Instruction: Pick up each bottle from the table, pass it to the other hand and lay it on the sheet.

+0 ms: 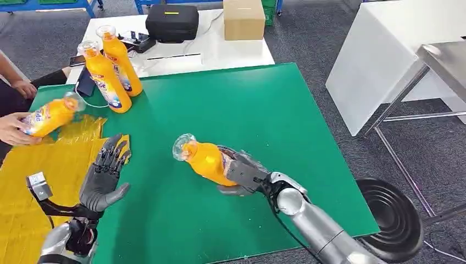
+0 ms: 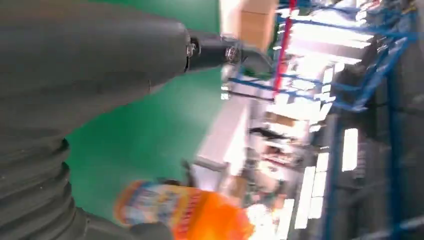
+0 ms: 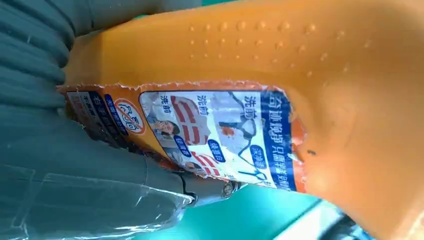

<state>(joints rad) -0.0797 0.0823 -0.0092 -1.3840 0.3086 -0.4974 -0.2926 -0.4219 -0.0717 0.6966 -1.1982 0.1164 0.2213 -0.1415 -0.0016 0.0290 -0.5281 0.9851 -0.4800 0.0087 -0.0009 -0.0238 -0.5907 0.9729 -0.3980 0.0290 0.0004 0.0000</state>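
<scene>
Right hand (image 1: pixel 242 171) hides the held bottle's (image 1: pixel 206 159) base; left wrist view blurred.

black case (image 1: pixel 172 22), cardboard box (image 1: pixel 243 19), white table (image 1: pixel 231 49), steel table (image 1: pixel 445 63)

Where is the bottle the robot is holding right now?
The orange bottle is in the right hand, tilted over the middle of the green table in the head view, cap pointing toward the open left hand by the yellow sheet.

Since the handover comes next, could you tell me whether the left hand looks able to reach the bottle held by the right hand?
Probably yes: the left hand is open and holds nothing, and only bare green table lies between it and the bottle gripped by the right hand.
</scene>
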